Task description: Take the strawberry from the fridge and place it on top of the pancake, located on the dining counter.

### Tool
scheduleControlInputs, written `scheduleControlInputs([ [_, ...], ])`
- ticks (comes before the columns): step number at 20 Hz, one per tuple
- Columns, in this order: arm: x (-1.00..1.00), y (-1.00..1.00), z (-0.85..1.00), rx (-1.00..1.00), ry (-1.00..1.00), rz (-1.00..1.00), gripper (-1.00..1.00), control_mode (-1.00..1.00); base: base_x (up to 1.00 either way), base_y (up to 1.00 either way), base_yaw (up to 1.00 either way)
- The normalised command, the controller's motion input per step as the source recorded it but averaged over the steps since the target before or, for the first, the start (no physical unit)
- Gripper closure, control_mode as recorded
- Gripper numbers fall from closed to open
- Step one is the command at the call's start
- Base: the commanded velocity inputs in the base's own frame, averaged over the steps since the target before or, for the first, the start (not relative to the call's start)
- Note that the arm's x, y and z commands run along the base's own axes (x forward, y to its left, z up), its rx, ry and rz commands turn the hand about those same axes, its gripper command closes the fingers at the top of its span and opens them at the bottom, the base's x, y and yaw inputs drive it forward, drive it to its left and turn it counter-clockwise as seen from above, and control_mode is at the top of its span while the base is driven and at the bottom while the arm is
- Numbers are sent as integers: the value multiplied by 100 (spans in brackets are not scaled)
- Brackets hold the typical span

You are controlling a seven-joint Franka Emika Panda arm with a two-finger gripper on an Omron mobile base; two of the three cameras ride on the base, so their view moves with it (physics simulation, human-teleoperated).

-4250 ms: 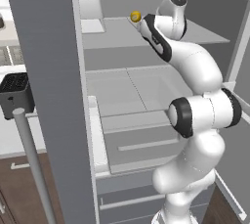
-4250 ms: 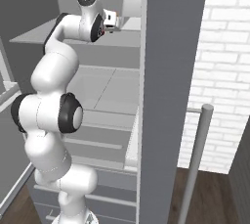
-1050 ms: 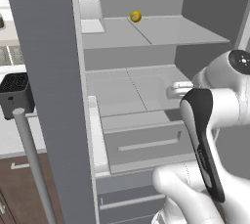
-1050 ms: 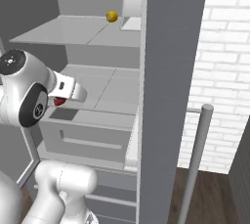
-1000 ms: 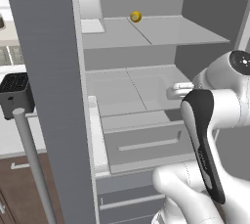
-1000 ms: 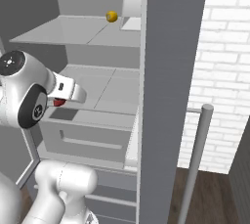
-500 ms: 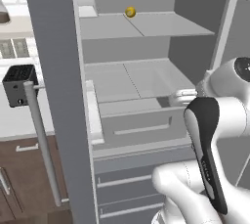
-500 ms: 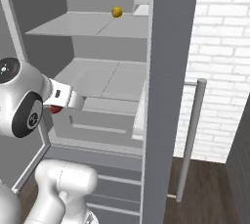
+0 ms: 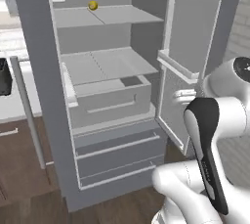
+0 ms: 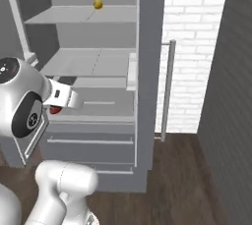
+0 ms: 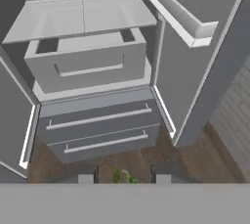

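My gripper point(image 10: 57, 107) hangs in front of the open fridge point(image 10: 93, 67), level with its pulled-out drawer, and is shut on the strawberry point(image 10: 54, 110), a small dark-red fruit. In the hand view the strawberry's green leaves point(image 11: 122, 176) show between the two dark fingertips point(image 11: 85, 179) of the gripper point(image 11: 124, 179). That view looks at the fridge point(image 11: 93, 66) from some way off, with its drawer and two lower drawers. The left base view shows the fridge point(image 9: 107, 115) with both doors open. The pancake and the dining counter are out of view.
A small yellow round fruit point(image 9: 93, 6) point(image 10: 98, 4) lies on the top shelf. The right door point(image 9: 195, 47) with its shelves stands open near my arm; the left door has a long bar handle point(image 9: 27, 110). A white brick wall point(image 10: 189, 47) and a dark wall point(image 10: 231, 96) close the right side.
The whole picture has shifted: the base has backed away from the fridge, which now sits farther off. The gripper stays shut on the strawberry, at the same height.
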Motion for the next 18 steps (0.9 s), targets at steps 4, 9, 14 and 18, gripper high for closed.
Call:
scheduleControlInputs([
  [4, 0, 0, 0, 0, 0, 0, 100, 100, -74, 0, -70],
  [9, 0, 0, 0, 0, 0, 0, 100, 100, -30, -22, -79],
  [14, 0, 0, 0, 0, 0, 0, 100, 100, 0, -39, -86],
  [18, 0, 0, 0, 0, 0, 0, 100, 100, 0, -29, -92],
])
